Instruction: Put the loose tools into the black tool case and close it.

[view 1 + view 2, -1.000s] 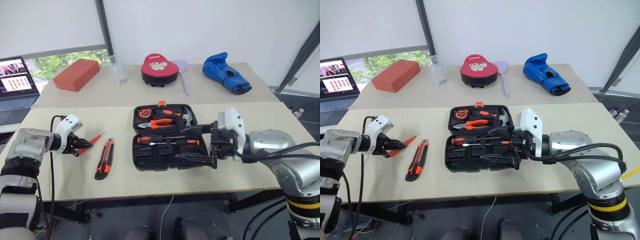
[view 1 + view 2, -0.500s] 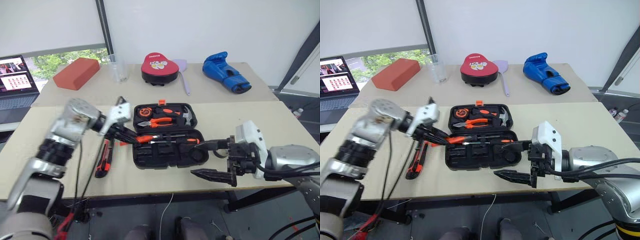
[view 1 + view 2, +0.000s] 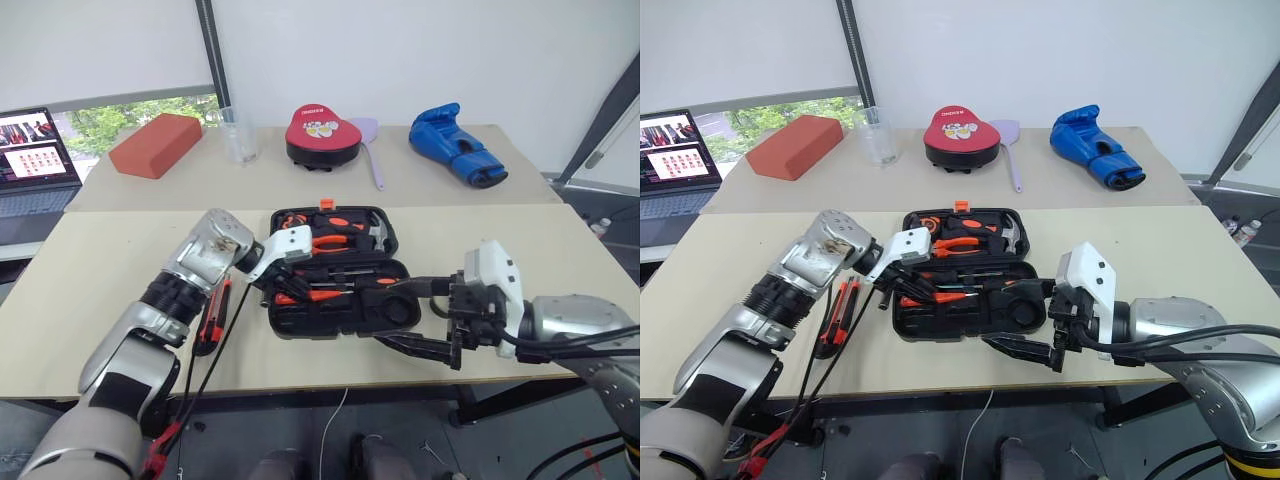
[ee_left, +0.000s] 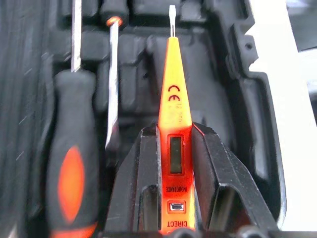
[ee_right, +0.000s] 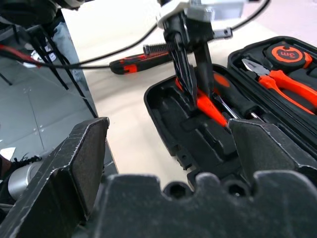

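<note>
With left end effector (image 4: 171, 148) clamped on the slim orange tester screwdriver (image 4: 171, 106) above the black tool case (image 3: 335, 312) and right end effector (image 3: 420, 318) wide open nearby: lower tip-first into the empty slot, then release.

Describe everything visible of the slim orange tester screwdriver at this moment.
The slim orange tester screwdriver is translucent orange plastic with a small display window, printed markings and a short flat metal tip. The left gripper clamps its body between both black fingers, holding it tip-forward over the empty moulded slots of the open black tool case, beside a stored screwdriver.
</note>
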